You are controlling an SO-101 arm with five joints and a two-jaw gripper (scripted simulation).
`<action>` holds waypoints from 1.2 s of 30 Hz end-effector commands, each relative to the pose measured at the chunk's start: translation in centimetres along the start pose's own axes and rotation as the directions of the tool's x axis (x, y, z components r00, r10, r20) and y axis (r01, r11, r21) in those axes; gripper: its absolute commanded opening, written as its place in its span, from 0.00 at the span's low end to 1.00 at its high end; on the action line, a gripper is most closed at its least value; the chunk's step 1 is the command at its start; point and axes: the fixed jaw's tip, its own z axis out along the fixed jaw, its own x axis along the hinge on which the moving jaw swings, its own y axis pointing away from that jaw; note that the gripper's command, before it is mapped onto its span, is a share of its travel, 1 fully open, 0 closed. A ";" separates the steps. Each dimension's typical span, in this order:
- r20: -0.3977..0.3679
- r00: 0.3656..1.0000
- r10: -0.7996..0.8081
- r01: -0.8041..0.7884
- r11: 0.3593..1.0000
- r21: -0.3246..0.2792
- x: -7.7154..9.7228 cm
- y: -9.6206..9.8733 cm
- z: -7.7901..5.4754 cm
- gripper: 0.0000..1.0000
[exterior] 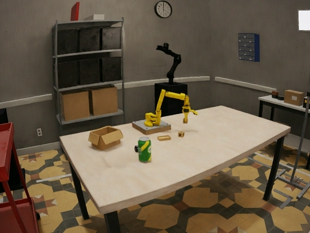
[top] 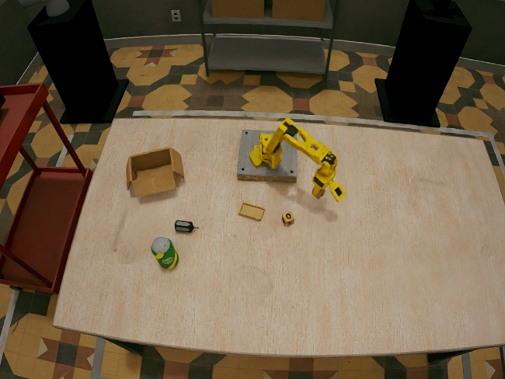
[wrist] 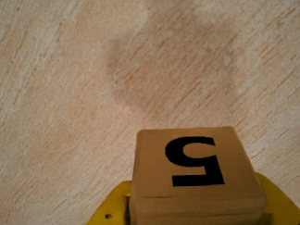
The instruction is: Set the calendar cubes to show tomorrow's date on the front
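Note:
My gripper [top: 319, 190] [exterior: 185, 120] [wrist: 199, 203] is shut on a wooden cube [top: 320, 193] [exterior: 185, 121] [wrist: 194, 166] and holds it above the table, to the right of the tray. In the wrist view the held cube shows a black 5, upside down in that view. The other wooden cube [top: 287, 218] [exterior: 181, 134] sits on the table just right of the tray, with a 0 on its top; a dark mark on its side is too small to read. The shallow tray [top: 251, 211] [exterior: 164, 137] is empty. Its month name is not visible.
The arm's base plate [top: 266, 176] [exterior: 152, 129] is behind the tray. An open cardboard box [top: 154, 179] [exterior: 106, 140], a small black device [top: 184, 226] [exterior: 136, 148] and a green can [top: 165, 253] [exterior: 144, 150] stand to the tray's left.

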 end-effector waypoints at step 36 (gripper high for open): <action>0.029 0.911 0.411 -0.411 0.912 -0.011 0.5 -9.2 -0.8 0.00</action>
